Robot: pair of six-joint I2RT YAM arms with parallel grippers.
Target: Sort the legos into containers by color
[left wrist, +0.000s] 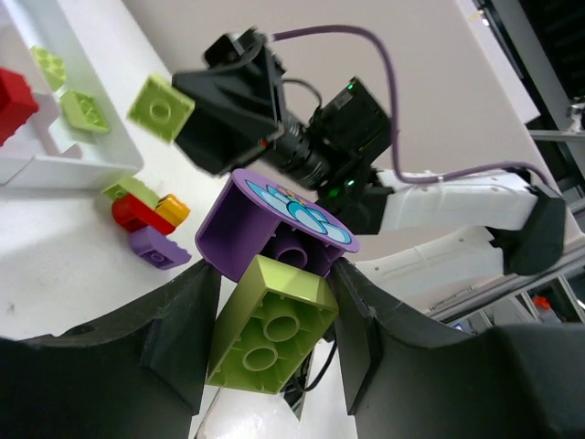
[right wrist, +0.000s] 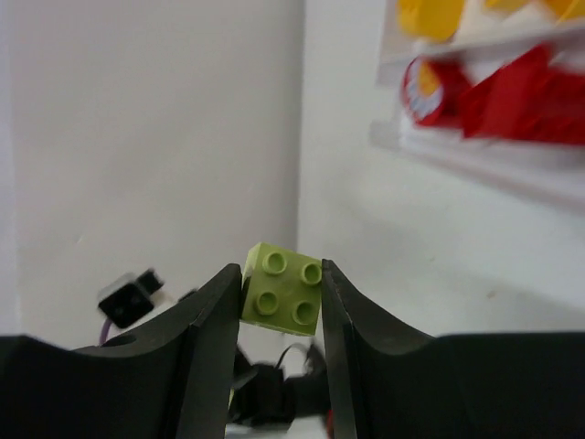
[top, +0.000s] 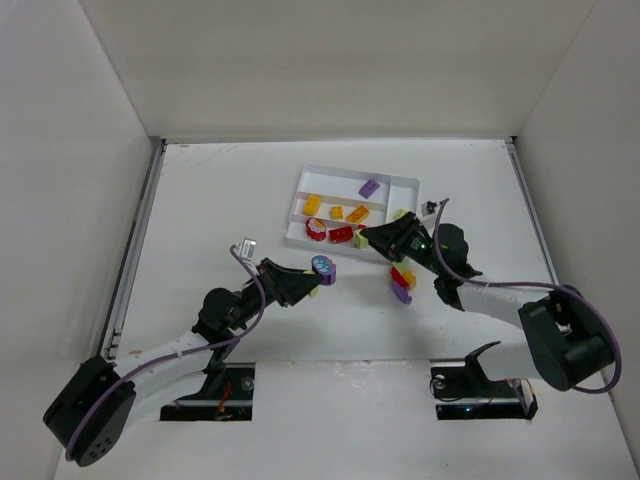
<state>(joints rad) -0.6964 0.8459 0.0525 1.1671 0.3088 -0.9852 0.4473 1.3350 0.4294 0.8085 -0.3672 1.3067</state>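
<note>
Our right jaws pinch a lime brick (right wrist: 283, 296) just off the near edge of the tray (top: 395, 192), poised for dropping in. Our left jaws clamp a lime block (left wrist: 271, 329) stuck under a purple cap (left wrist: 274, 229), farther from the tray, probably for separating.

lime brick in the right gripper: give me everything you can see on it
It is a lime green brick, two by two, smooth plastic by its look, with four round studs facing the right wrist camera and sitting slightly tilted. Two opposite sides are pinched between the black fingers of the right gripper. The left wrist view shows its hollow underside with one round tube. Nothing else touches it.
</note>
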